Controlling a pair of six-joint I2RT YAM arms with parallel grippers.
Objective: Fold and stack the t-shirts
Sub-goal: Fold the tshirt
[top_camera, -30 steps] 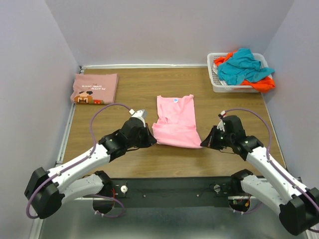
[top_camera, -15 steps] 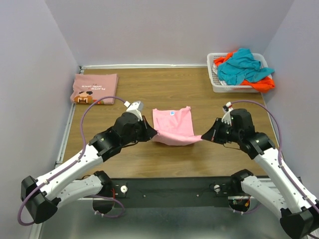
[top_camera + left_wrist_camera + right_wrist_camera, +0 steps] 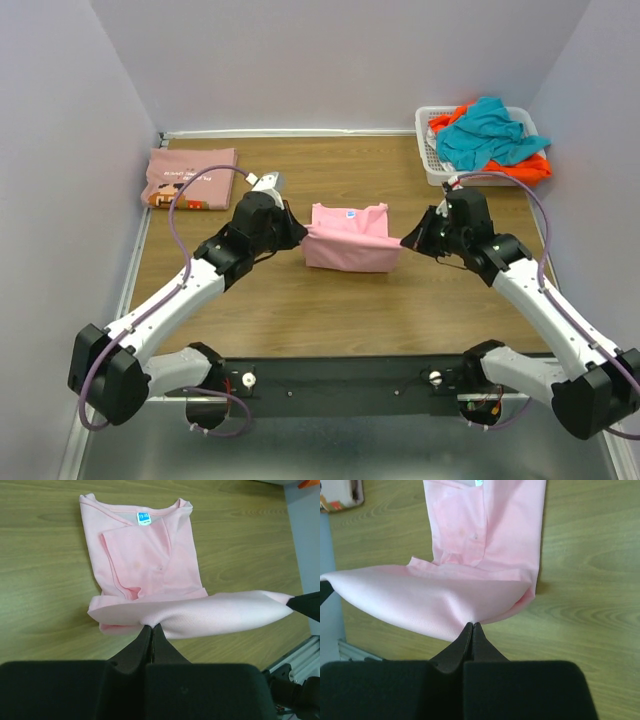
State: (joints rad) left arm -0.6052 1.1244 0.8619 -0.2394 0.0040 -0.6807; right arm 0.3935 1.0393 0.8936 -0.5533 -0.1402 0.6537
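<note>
Left end effector (image 3: pixel 299 236) and right end effector (image 3: pixel 406 242) clamp the hem of the plain light-pink cloth t-shirt (image 3: pixel 350 250); I have carried it toward the far edge of the desk (image 3: pixel 300 310), so the fold is half done.

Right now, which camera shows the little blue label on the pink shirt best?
The left wrist view: the blue label sits large and whole at the neckline of the light-pink t-shirt. The top external view shows it only as a tiny blue speck; the right wrist view cuts it off at the top edge.
</note>
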